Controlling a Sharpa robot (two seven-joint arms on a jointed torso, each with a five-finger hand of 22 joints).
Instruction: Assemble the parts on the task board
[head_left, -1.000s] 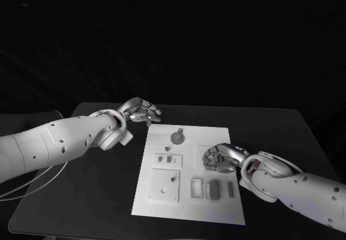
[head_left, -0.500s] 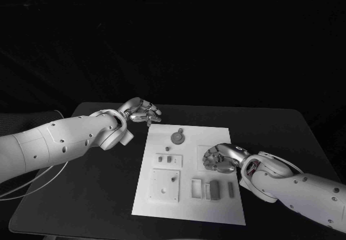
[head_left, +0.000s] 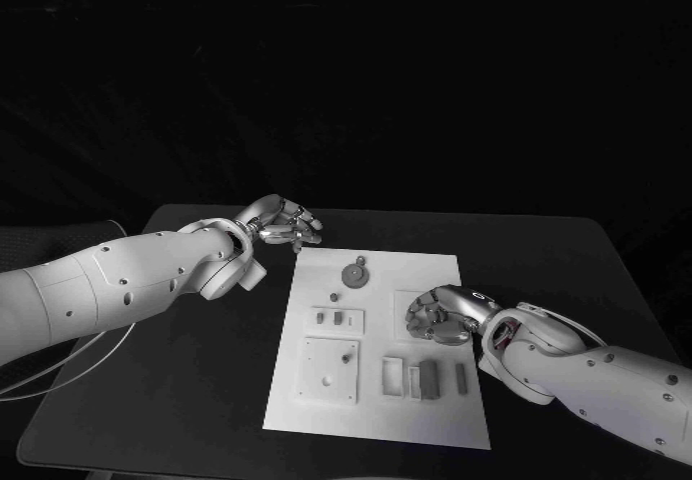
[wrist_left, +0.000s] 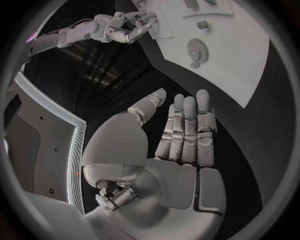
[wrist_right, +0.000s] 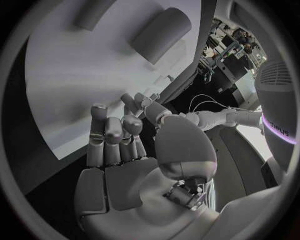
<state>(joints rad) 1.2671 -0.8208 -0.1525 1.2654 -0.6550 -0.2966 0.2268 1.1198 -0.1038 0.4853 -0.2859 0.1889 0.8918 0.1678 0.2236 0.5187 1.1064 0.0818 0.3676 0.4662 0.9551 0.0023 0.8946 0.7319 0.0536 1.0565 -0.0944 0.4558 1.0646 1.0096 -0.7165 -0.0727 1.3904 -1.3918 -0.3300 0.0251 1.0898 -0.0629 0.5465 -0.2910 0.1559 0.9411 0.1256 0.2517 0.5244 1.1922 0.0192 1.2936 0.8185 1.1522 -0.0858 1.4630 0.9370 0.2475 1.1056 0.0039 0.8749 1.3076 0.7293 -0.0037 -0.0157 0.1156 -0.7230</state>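
Note:
The white task board (head_left: 378, 400) lies in the middle of the black table. On it are a round part (head_left: 355, 272), a small stub (head_left: 335, 297), a plate with two small pieces (head_left: 338, 320), a square plate (head_left: 329, 370) and upright blocks (head_left: 424, 380). My left hand (head_left: 284, 222) hovers off the board's far left corner; in the left wrist view the left hand (wrist_left: 178, 145) has straight fingers, thumb apart, holding nothing. My right hand (head_left: 444, 315) hangs over the board's right middle with fingers curled; whether it pinches anything is hidden. The right hand (wrist_right: 122, 150) shows a bare palm.
Bare black table (head_left: 188, 380) runs along both sides of the board, with its near edge close to the board's near end. The left wrist view shows the board (wrist_left: 250, 55), the round part (wrist_left: 197, 50) and my right hand (wrist_left: 125, 27).

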